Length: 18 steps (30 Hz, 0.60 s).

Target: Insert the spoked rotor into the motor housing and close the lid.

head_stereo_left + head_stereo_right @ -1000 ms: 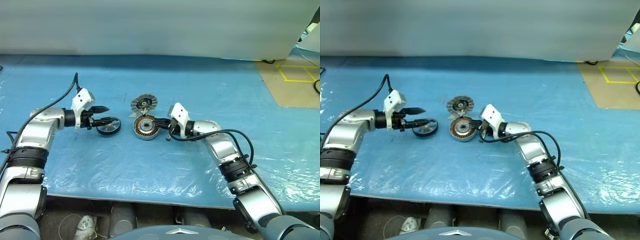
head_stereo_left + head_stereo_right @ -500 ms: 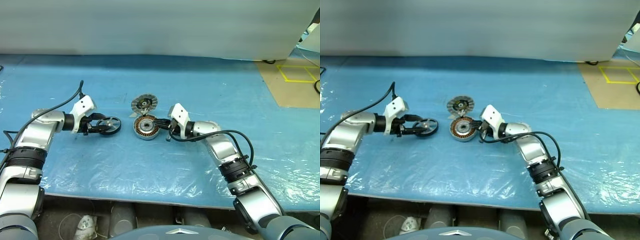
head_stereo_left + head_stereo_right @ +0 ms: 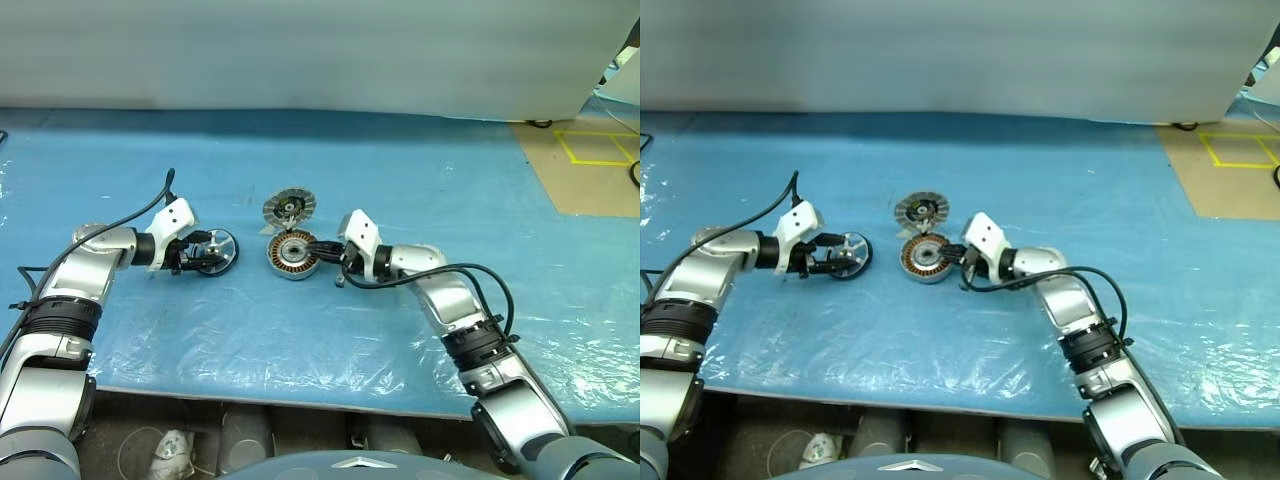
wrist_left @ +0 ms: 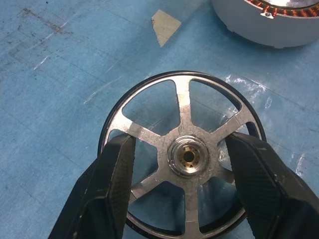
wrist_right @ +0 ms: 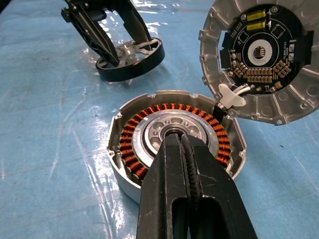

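Observation:
The spoked rotor (image 3: pixel 219 247) stands tilted on the blue table, its hub and spokes facing my left gripper. My left gripper (image 3: pixel 207 253) is open and lowered over it, one black finger (image 4: pixel 113 172) at each side of the rim. To the right stands the motor housing (image 3: pixel 292 254) with copper windings (image 5: pixel 175 130). The lid (image 3: pixel 288 208) stands tilted open behind the housing, its dark circuit side showing (image 5: pixel 259 54). My right gripper (image 3: pixel 320 249) is shut, its tips resting over the housing's pale centre (image 5: pixel 178 142).
The table (image 3: pixel 330 330) is covered in wrinkled blue plastic film, with its front edge close to me. A small tan scrap (image 4: pixel 166 26) lies between the rotor and the housing. A brown floor patch with yellow tape (image 3: pixel 590 150) is at the far right.
My left gripper has sunk and tilted down over the rotor, so its fingers now stand on both sides of the rim. The right arm and the housing have stayed put.

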### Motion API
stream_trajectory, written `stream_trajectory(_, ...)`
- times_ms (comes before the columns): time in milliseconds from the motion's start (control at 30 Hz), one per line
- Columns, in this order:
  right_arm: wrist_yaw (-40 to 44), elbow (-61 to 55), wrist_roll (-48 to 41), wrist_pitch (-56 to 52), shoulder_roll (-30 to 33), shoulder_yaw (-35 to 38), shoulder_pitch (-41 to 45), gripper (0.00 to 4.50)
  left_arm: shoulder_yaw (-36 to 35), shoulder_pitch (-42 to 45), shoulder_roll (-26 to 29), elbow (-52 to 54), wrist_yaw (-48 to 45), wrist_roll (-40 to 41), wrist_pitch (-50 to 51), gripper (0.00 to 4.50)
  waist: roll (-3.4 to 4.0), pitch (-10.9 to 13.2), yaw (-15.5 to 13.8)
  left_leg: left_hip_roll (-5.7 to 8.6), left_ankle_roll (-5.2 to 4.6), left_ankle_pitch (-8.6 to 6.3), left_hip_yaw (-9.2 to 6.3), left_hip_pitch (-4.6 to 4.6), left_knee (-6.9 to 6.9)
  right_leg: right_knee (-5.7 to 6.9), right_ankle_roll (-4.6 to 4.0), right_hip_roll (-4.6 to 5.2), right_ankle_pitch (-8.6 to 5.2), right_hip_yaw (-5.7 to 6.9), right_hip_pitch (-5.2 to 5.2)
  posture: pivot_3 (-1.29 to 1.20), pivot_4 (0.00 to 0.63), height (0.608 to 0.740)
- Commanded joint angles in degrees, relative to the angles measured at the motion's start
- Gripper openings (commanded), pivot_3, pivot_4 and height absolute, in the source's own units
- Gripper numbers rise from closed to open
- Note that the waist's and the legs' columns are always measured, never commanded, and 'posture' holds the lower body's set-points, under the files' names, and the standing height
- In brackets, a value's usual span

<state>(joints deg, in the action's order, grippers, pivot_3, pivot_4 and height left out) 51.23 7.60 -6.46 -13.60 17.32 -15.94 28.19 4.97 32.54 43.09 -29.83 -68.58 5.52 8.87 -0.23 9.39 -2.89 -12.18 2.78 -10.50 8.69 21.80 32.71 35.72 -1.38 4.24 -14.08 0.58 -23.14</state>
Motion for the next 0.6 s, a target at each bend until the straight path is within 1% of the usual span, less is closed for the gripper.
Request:
stream_trajectory(33,0.96,-3.74,-1.53,-0.29,0.77,0.88,-0.09,0.00,0.81,-0.06,0.37,-0.67,-0.49,-1.14,-1.10,2.95,0.00,0.00,0.00,0.00,0.00,0.00,0.00,0.00,0.00,0.00,0.00,0.00,0.00,0.00,0.00,0.00,0.150,0.740)
stream_trajectory(167,1.54,-4.84,-1.81,-0.72,1.52,0.86,-0.13,0.00,1.23,-0.26,0.44,-1.11,-0.71,-1.93,-2.16,2.95,0.00,0.00,0.00,0.00,0.00,0.00,0.00,-0.02,0.01,0.01,0.00,0.00,0.00,-0.01,0.01,0.00,0.150,0.740)
stream_trajectory(467,6.93,-8.15,-4.63,-0.93,2.90,-0.06,-1.21,0.00,1.54,-1.19,0.19,-1.11,-1.82,-2.08,-1.83,2.95,0.00,0.00,0.03,0.00,0.00,0.00,0.01,-0.03,-0.02,0.00,-0.01,0.01,0.00,-0.01,0.01,0.00,0.150,0.740)
stream_trajectory(600,7.30,-8.12,-4.31,0.02,2.92,0.05,-1.09,0.00,1.55,-1.94,0.22,-0.60,-2.09,-2.13,-1.57,2.20,0.10,-0.05,-0.03,0.02,0.00,0.00,0.01,-0.06,-0.02,0.00,-0.01,0.02,-0.01,-0.02,0.02,0.00,0.150,0.740)
